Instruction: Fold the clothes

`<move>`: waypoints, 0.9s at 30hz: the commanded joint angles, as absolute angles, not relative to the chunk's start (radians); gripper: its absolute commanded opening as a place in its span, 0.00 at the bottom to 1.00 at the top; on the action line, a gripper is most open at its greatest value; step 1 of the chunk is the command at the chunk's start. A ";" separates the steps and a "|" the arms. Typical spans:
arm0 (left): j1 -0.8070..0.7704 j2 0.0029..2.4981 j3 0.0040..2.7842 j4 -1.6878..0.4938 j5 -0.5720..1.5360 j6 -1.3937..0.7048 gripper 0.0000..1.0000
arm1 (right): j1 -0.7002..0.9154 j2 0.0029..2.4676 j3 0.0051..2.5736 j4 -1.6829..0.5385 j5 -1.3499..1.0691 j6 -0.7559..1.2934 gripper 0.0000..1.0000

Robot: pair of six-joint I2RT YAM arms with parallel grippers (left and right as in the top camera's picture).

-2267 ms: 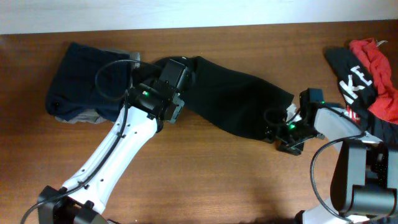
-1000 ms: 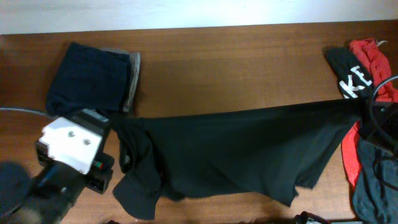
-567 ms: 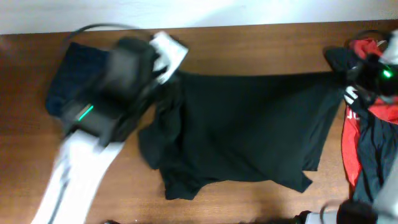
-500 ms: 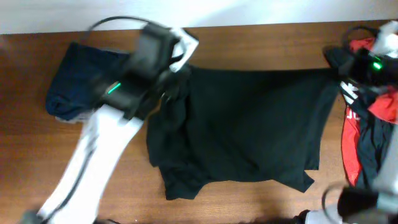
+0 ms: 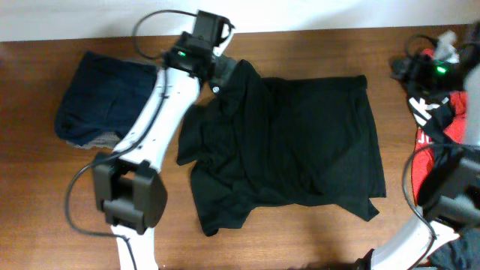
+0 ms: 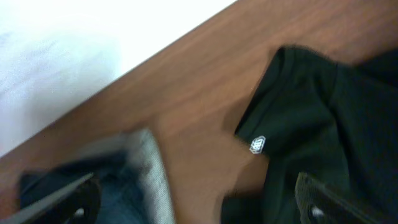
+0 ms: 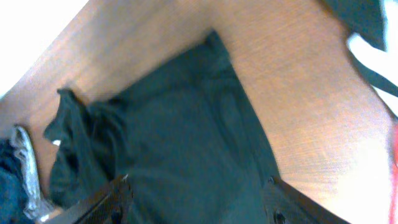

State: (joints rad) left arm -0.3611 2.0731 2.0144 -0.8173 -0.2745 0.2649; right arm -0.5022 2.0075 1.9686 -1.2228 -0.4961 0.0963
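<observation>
Wooden surface (image 5: 315, 49) | black shirt (image 5: 300, 150) was spread crosswise, rumpled end just beside left pincer (image 6: 196, 180), right pincer (image 7: 196, 186) farther off | both were found parted, empty

A: What is unclear here?
B: The left wrist view is blurred; the small white logo (image 6: 257, 145) on the black shirt (image 6: 311, 118) cannot be read. Overhead, the red garment (image 5: 454, 112) is cut off at the right edge.
</observation>
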 commanded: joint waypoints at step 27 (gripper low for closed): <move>-0.361 2.359 1.808 -0.809 0.118 0.332 0.00 | -0.235 1.856 1.322 -0.963 -0.301 0.166 0.04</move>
State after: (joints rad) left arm -0.3634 2.3005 1.8080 -0.8494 0.1612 0.3096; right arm -0.2455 1.8664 1.3346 -0.9752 -0.3134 0.1589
